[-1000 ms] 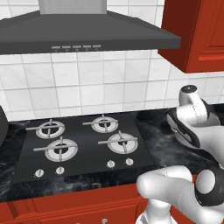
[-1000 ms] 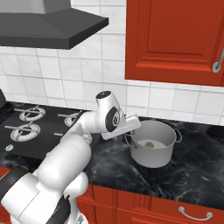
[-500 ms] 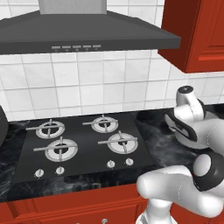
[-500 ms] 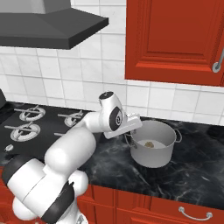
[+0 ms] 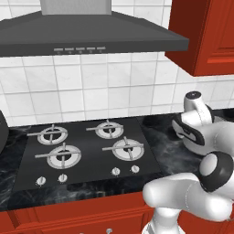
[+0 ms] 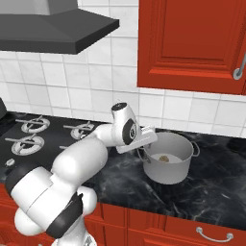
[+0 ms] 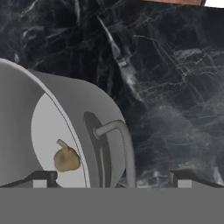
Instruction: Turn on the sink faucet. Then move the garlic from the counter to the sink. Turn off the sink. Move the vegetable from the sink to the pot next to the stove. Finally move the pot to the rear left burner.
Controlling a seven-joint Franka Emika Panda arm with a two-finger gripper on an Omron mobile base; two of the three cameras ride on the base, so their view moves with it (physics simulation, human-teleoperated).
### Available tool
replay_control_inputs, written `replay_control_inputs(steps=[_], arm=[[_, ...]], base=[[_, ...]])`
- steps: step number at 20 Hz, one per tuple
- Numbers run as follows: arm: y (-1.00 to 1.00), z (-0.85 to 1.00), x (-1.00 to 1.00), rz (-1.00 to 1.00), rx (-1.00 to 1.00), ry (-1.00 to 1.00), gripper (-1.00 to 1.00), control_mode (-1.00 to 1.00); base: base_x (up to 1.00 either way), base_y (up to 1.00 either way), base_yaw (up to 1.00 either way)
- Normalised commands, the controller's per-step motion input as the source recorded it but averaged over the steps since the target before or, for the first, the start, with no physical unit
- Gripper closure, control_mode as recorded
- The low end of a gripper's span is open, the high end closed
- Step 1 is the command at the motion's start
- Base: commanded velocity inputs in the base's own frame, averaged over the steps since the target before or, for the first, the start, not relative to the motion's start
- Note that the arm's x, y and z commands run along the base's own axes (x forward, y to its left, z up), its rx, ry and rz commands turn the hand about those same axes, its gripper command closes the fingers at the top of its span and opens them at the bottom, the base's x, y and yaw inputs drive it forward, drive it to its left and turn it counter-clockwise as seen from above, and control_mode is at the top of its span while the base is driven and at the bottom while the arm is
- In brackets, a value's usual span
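The grey pot (image 6: 167, 172) stands on the black counter (image 6: 218, 190) to the right of the stove (image 6: 45, 137). The tan garlic (image 6: 164, 158) lies on the pot's floor, and the hand view shows the garlic (image 7: 66, 158) there too. My gripper (image 6: 142, 152) hangs open just over the pot's left rim. In the hand view the pot's side handle (image 7: 121, 141) sits between the two tips of my gripper (image 7: 111, 179), with nothing gripped. The rear left burner (image 5: 52, 134) is bare.
The stove (image 5: 91, 153) has a row of knobs along its front edge. A grey range hood (image 5: 87, 34) hangs over it and a red wall cabinet (image 6: 192, 43) over the pot. My own arm (image 5: 196, 132) hides the pot from the left.
My hand has crept slightly right and down toward the pot's handle while the elbow swung. The pot and the garlic have stayed put, and the jaws have stayed open.
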Motion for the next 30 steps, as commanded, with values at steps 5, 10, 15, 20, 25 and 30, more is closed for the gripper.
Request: replay_control_inputs(steps=[5, 10, 15, 20, 25, 30], arm=[[-0.06, -0.12, 0.05, 0.0, 0.0, 0.0, -1.0, -1.0], [-0.08, -0.11, 0.05, 0.0, 0.0, 0.0, -1.0, -1.0], [-0.08, -0.13, 0.02, 0.0, 0.0, 0.0, -1.0, -1.0], [0.0, -0.11, 0.07, 0.0, 0.0, 0.0, -1.0, -1.0], [0.0, -0.12, 0.05, 0.0, 0.0, 0.0, -1.0, -1.0], [0.0, -0.1, 0.01, 0.0, 0.0, 0.0, -1.0, -1.0]], base=[[0.0, 0.0, 0.0], [0.0, 0.0, 0.0], [0.0, 0.0, 0.0], [0.0, 0.0, 0.0], [0.0, 0.0, 0.0], [0.0, 0.0, 0.0]])
